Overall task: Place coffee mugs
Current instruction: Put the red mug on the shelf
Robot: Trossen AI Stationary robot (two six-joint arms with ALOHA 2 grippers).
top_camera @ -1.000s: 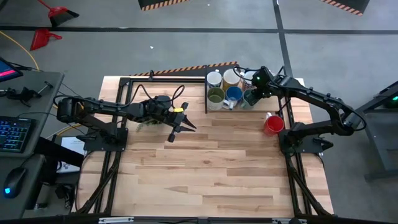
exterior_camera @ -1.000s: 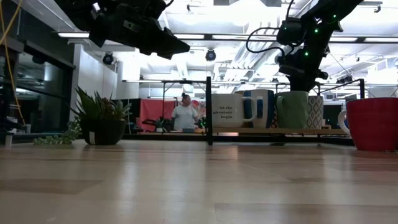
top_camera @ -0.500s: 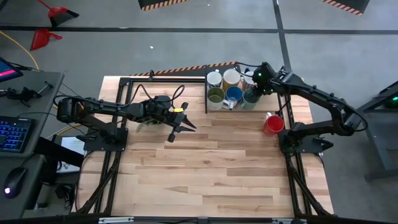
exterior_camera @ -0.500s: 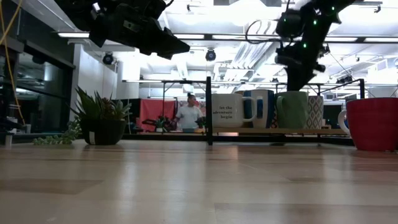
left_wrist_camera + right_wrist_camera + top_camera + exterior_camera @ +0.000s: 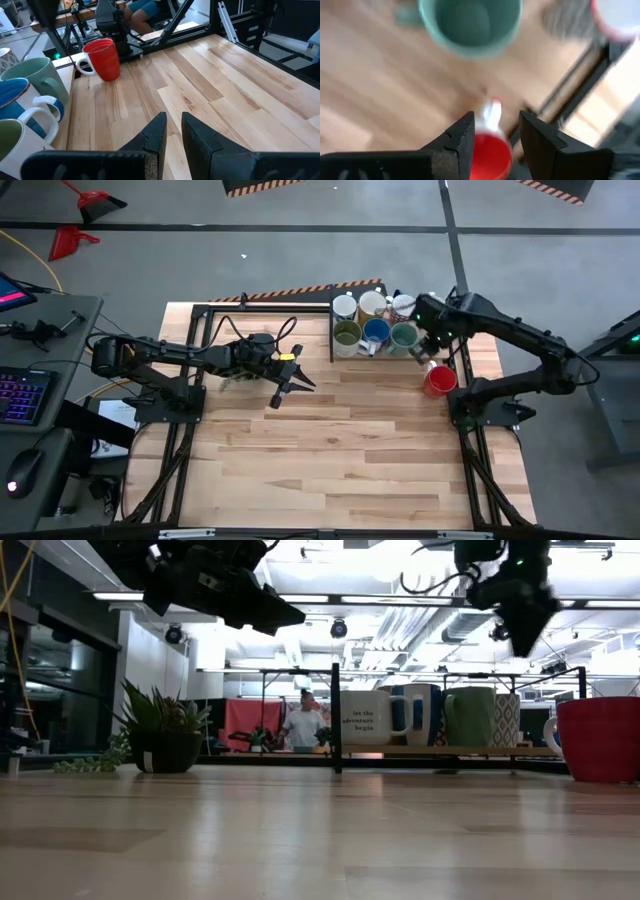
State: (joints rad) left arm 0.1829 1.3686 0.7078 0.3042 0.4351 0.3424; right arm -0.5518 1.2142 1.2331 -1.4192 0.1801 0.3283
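High view, reading from nine o'clock across: the left hand point(image 5: 296, 381) hangs over the bare wooden counter point(image 5: 330, 450) left of centre, its fingers close together with only a narrow gap, holding nothing. Beneath that arm sits a potted plant point(image 5: 160, 736).

Toward twelve o'clock, seven coffee mugs cluster in two rows on a black-framed rack point(image 5: 336, 330). The far row holds a white mug point(image 5: 344, 307), a cream mug point(image 5: 372, 305) and two patterned white mugs point(image 5: 403, 305). The near row holds an olive green mug point(image 5: 346, 335), a blue mug point(image 5: 376, 332) with a white handle, and a teal green mug point(image 5: 403, 335). From the low view the white one shows dark lettering on its side.

At about two o'clock the right hand point(image 5: 424, 347) hovers empty, fingers apart, between the teal green mug and the red mug point(image 5: 439, 381). The red mug stands upright alone on the counter, clear of the rack, its white handle pointing toward the rack.
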